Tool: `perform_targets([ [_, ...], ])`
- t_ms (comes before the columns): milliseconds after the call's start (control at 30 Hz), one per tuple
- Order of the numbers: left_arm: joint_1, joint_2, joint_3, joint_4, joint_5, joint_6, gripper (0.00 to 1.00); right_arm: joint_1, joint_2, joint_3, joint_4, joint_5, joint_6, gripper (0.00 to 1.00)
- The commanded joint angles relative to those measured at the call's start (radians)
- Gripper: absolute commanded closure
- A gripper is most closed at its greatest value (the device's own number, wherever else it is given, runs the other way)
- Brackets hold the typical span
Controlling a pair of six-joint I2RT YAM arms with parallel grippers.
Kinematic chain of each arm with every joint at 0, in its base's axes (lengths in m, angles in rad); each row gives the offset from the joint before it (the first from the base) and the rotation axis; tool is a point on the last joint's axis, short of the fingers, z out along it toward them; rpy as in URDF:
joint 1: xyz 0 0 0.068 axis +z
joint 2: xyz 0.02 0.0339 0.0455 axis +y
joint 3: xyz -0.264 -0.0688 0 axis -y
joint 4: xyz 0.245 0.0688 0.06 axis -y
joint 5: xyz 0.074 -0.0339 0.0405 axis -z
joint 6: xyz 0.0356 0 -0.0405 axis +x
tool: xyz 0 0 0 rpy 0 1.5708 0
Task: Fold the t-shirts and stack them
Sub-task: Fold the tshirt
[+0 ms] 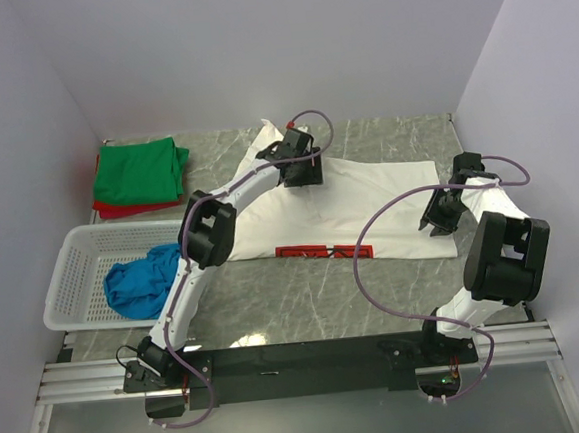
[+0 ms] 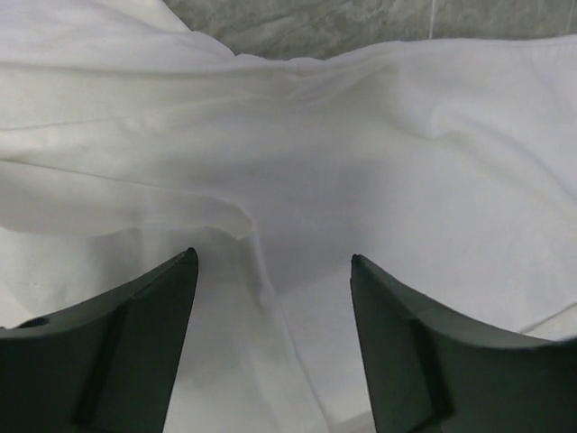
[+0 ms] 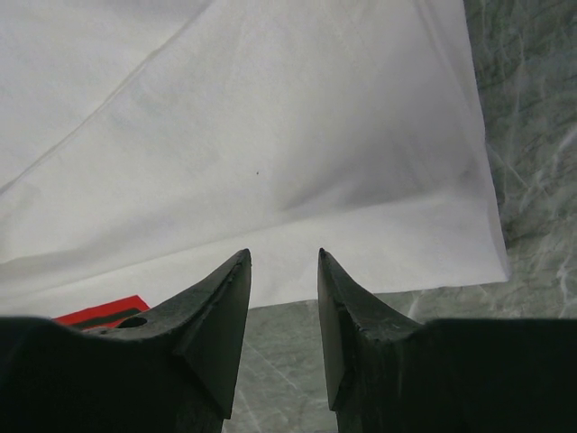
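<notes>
Left tool (image 2: 273, 259) gapes over the white t-shirt (image 1: 368, 195), reaching far forward.

flat white t-shirt (image 1: 357, 186), red print nearside

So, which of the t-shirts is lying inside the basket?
The bright blue t-shirt, crumpled in the white basket. The green t-shirt sits on the red t-shirt beyond it; the white t-shirt lies spread on the table.
</notes>
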Motion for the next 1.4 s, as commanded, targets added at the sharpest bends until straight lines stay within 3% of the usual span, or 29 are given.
perform_targets([
  [0,0.000,-0.090,-0.007,0.013,-0.006,-0.023,0.25,0.002,-0.002,0.013,0.034,0.025,0.011,0.57],
  [133,0.029,-0.220,-0.123,0.026,-0.079,-0.080,0.08,-0.010,0.000,0.050,0.044,0.042,0.037,0.56],
  [233,0.059,-0.370,-0.326,0.092,-0.101,-0.136,0.01,-0.024,0.018,0.087,0.042,0.079,0.051,0.55],
  [333,0.085,-0.496,-0.562,0.158,-0.118,-0.185,0.01,-0.043,0.044,0.128,0.044,0.129,0.053,0.55],
  [433,0.112,-0.552,-0.671,0.187,-0.103,-0.205,0.01,-0.070,0.078,0.170,0.059,0.160,0.046,0.55],
  [900,0.175,-0.518,-0.772,0.197,-0.049,-0.235,0.01,-0.096,0.290,0.329,0.122,0.125,0.007,0.58],
  [1367,0.189,-0.507,-0.861,0.217,-0.017,-0.262,0.01,-0.097,0.354,0.323,0.162,0.050,-0.003,0.59],
])
